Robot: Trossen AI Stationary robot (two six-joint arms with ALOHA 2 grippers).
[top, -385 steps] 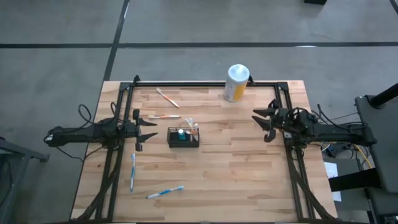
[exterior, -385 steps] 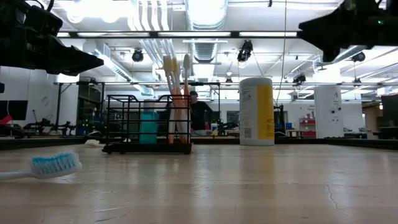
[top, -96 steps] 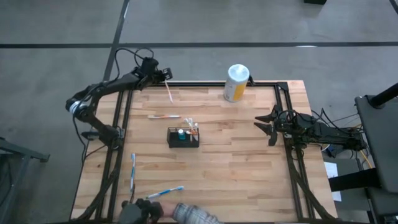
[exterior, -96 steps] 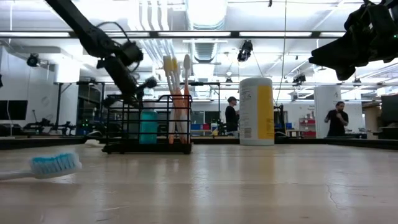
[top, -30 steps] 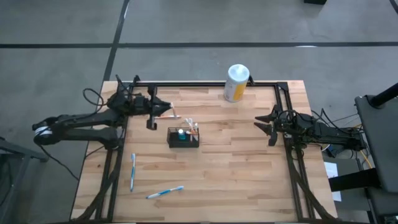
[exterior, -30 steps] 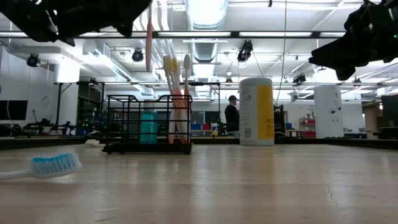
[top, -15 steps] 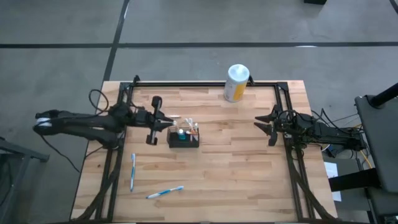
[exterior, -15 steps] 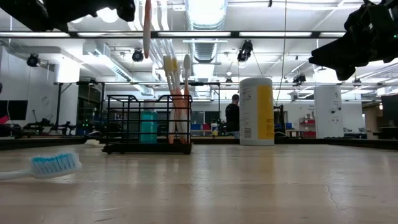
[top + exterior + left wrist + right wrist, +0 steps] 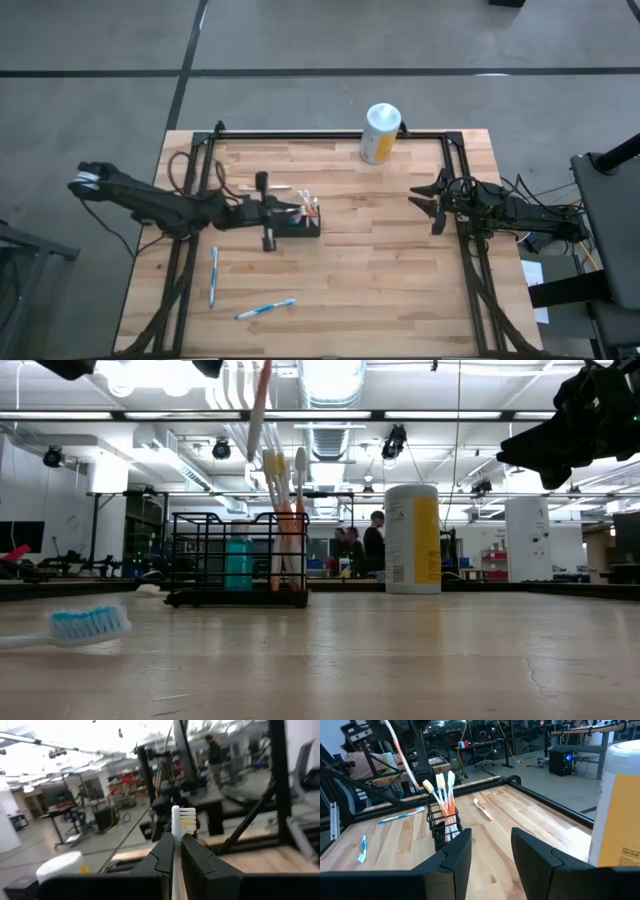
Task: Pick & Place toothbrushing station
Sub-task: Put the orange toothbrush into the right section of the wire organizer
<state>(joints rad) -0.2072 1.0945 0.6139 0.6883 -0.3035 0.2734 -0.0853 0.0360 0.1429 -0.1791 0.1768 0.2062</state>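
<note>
The toothbrushing station, a small black wire basket (image 9: 296,223) (image 9: 237,560) (image 9: 443,827), stands mid-table with several toothbrushes upright in it. My left gripper (image 9: 288,209) (image 9: 176,852) hovers over the basket's left end, shut on an orange-and-white toothbrush (image 9: 258,412) (image 9: 403,755). That brush's lower end hangs just above the brushes in the basket. My right gripper (image 9: 428,205) (image 9: 492,854) waits open at the table's right edge, touching nothing. My left gripper pinches the toothbrush between its two fingers just under the bristle head (image 9: 176,839), which sticks out past the fingertips. The fingers come about level from the table's left and lie across the brush. The handle (image 9: 254,438) hangs below, tilted, clear of the basket.
A white-topped yellow canister (image 9: 380,132) (image 9: 413,538) stands at the far edge. Two blue toothbrushes (image 9: 213,275) (image 9: 265,309) lie near the front left, and an orange-white one (image 9: 272,186) lies just beyond the basket. A black frame (image 9: 330,135) runs along the table's sides.
My left gripper has swung from the table's far left toward the right and nearer, ending over the basket, now shut on the toothbrush. The brush lay on the table before, and now hangs clear, tilted. The right arm has kept still.
</note>
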